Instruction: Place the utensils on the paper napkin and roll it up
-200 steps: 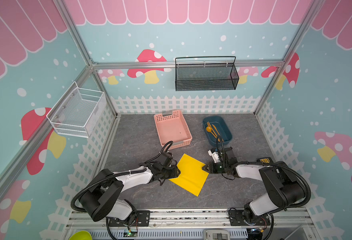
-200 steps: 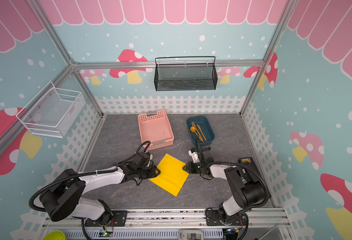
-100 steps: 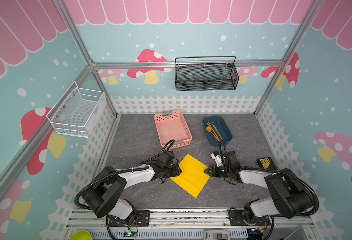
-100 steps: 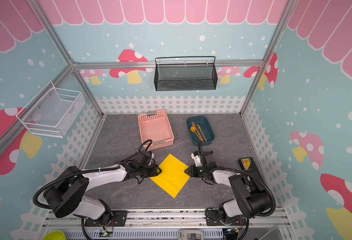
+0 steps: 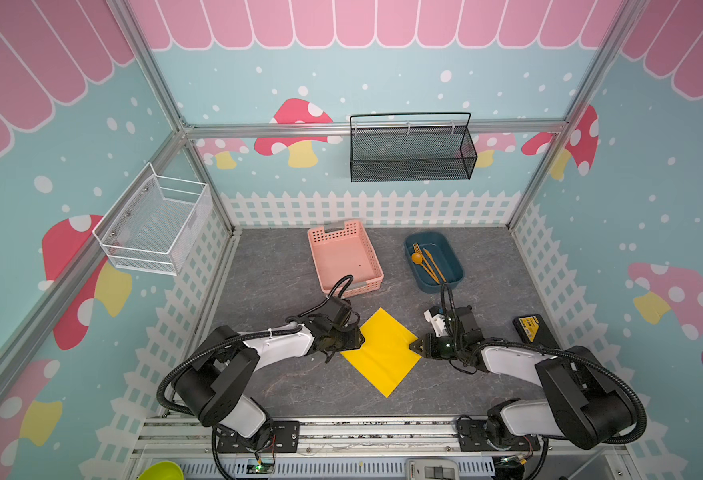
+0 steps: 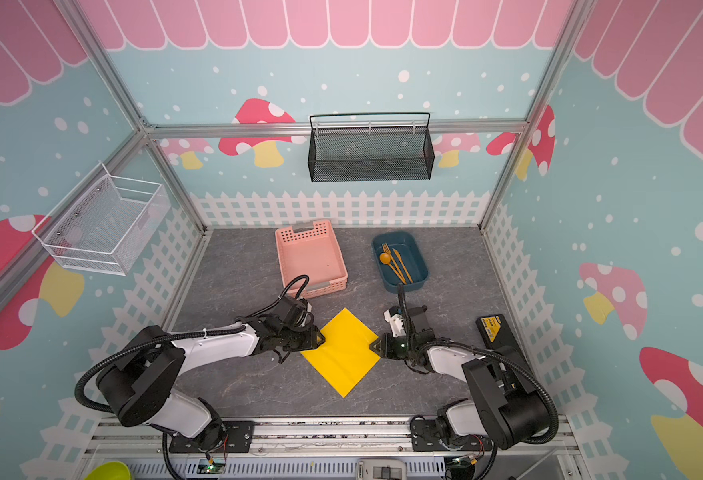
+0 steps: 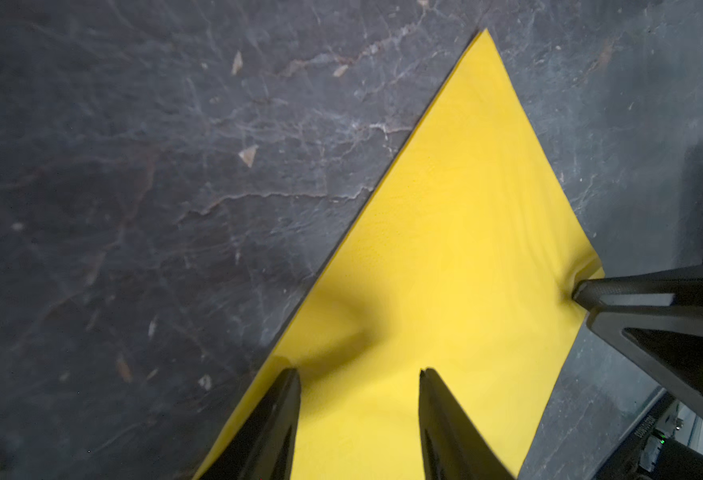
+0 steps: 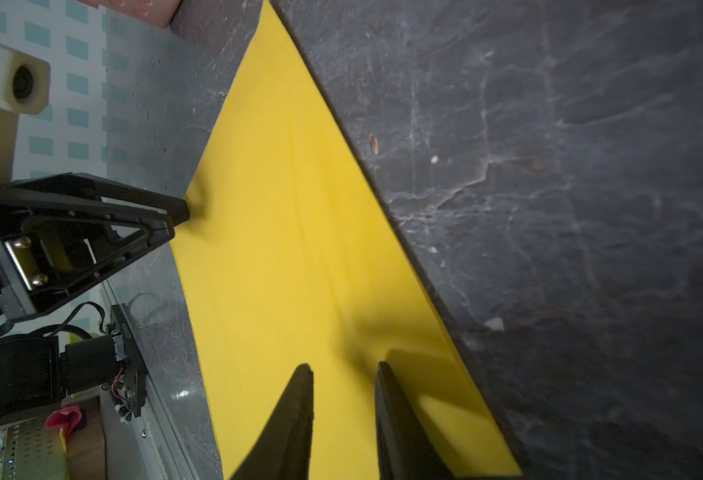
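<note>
My left gripper (image 5: 358,338) sits low at the left corner of the paper napkin (image 5: 383,353), which lies flat and corner-on near the middle of the desk's (image 5: 279,282) front edge. From my left wrist I see my fingers (image 7: 275,419) standing moderately apart with nothing between them but the yellow sheet beneath, which dimples just ahead of the tips. My right gripper (image 5: 414,345) is at the opposite, right corner. There my fingers (image 8: 291,415) leave only a narrow gap with yellow paper showing through it. They clasp nothing either, though the sheet wrinkles where the tip presses. The utensils (image 5: 426,262), a spoon (image 5: 417,258), fork (image 5: 416,248) and knife (image 5: 433,259), lie together in a dark blue tray (image 5: 460,270) toward the back edge, right of the middle, well apart from the napkin. A pink basket (image 5: 341,262) stands near the tray's left side.
</note>
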`<state>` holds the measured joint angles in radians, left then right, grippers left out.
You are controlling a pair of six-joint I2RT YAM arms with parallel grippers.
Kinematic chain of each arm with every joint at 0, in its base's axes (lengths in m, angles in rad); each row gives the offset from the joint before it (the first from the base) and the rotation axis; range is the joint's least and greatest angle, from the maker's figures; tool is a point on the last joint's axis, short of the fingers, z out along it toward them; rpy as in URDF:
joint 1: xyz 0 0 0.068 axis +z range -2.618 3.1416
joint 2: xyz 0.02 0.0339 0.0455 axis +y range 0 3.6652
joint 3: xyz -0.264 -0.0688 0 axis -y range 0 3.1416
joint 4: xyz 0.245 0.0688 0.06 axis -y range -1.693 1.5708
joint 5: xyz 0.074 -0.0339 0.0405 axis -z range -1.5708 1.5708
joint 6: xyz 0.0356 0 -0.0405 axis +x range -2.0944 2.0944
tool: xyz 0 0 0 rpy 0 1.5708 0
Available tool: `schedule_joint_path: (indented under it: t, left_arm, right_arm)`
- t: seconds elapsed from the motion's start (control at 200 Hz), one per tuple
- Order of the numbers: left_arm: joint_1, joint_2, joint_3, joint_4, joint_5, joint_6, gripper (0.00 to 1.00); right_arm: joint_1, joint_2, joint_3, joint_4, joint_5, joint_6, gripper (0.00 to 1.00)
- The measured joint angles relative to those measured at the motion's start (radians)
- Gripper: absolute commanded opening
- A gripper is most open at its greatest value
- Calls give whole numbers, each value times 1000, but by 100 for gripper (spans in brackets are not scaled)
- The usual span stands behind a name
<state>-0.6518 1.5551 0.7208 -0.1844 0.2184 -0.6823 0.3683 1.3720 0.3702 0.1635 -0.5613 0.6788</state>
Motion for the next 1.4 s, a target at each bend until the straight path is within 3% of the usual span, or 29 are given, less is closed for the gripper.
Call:
schedule_joint_path:
  t: [0.295, 0.605, 0.765, 0.936, 1.171, 1.401]
  left_arm:
    - [80, -69, 20, -95, 9, 44, 54]
    - [282, -352, 84, -225, 45, 122, 57]
    - [430, -445, 125, -292, 55, 192, 58]
    - [551, -444, 150, -331, 75, 272, 58]
    - [610, -391, 168, -343, 80, 385, 58]
    - [694, -365, 168, -341, 118, 410, 58]
  right_arm:
    - [0, -51, 76, -124, 56, 3, 32]
    - [-9, -40, 417, -319, 140, -111, 32]
    - [-50, 82, 641, -409, 197, -199, 32]
    - [-114, 238, 832, -480, 224, -271, 32]
    - [-192, 415, 1048, -571, 243, -354, 26]
    - [-205, 581, 1234, -651, 311, -435, 24]
